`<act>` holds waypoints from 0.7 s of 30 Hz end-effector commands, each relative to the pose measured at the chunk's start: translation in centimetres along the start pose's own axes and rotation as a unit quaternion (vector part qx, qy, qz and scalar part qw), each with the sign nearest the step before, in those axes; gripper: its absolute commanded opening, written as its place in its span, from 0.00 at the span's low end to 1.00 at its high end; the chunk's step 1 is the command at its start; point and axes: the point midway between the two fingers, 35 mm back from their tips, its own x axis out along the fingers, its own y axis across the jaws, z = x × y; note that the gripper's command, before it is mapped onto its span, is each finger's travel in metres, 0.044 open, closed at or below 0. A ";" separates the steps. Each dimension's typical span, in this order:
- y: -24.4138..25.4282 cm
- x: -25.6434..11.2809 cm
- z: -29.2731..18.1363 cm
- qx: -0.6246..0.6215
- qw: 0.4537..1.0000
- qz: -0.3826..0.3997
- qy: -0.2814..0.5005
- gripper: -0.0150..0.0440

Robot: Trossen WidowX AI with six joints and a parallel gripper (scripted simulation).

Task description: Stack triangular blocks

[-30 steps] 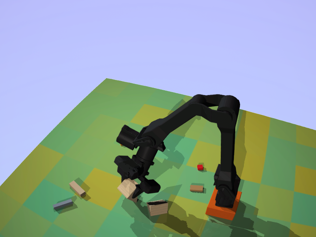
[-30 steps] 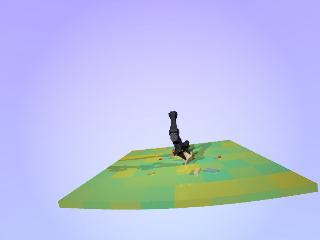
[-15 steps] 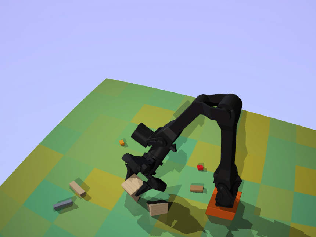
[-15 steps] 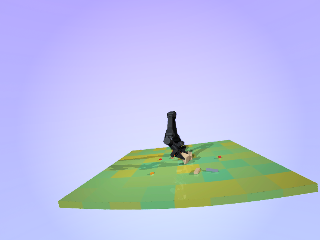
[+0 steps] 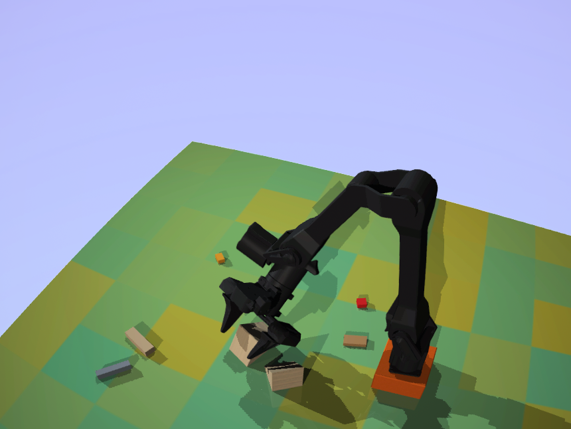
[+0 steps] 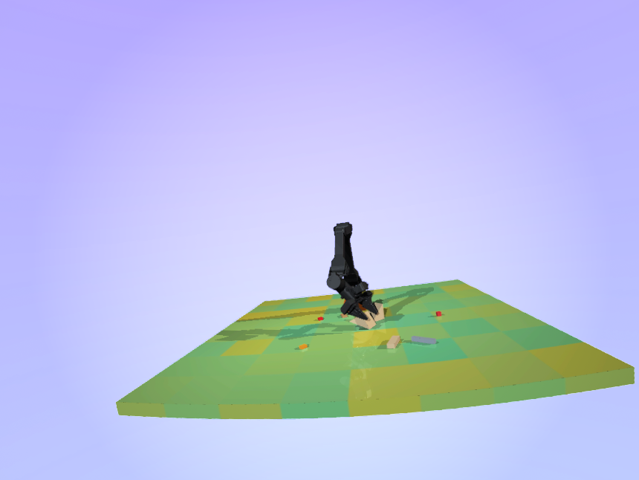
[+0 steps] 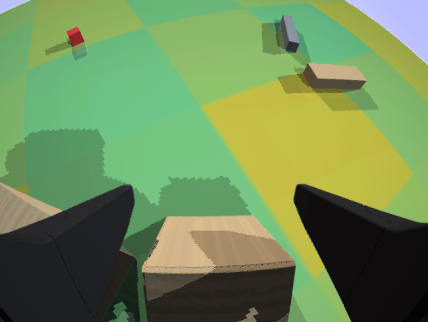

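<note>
Two tan wooden triangular blocks lie apart on the table. One block (image 5: 245, 344) lies under my gripper (image 5: 249, 329); in the wrist view it (image 7: 215, 279) sits between the two spread fingers, which do not clasp it. The other block (image 5: 284, 375) stands a short way toward the arm's base; in the wrist view its corner (image 7: 16, 209) shows at the left edge, partly hidden behind a finger. The gripper (image 7: 215, 260) is open and low over the table. In the exterior view both blocks (image 6: 368, 316) show under the gripper (image 6: 361, 308).
A tan bar (image 5: 139, 341) and a grey bar (image 5: 113, 369) lie to the left; they also show in the wrist view as the tan bar (image 7: 334, 75) and grey bar (image 7: 289, 32). A small brown block (image 5: 354, 341), a red cube (image 5: 361, 302) and an orange cube (image 5: 220, 257) lie around. The arm's orange base (image 5: 404, 371) stands at the right.
</note>
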 end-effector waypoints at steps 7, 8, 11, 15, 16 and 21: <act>-0.1 0.0 0.1 0.001 1.000 -0.001 0.000 1.00; -0.1 0.0 0.1 0.001 1.000 -0.001 0.000 1.00; -0.4 -1.3 1.6 0.000 1.000 -0.001 0.000 1.00; -0.3 -6.1 6.4 0.000 1.000 -0.001 0.000 1.00; -0.2 -6.7 7.1 -0.001 1.000 -0.001 0.000 1.00; -0.1 -7.0 7.3 -0.001 1.000 -0.001 0.000 1.00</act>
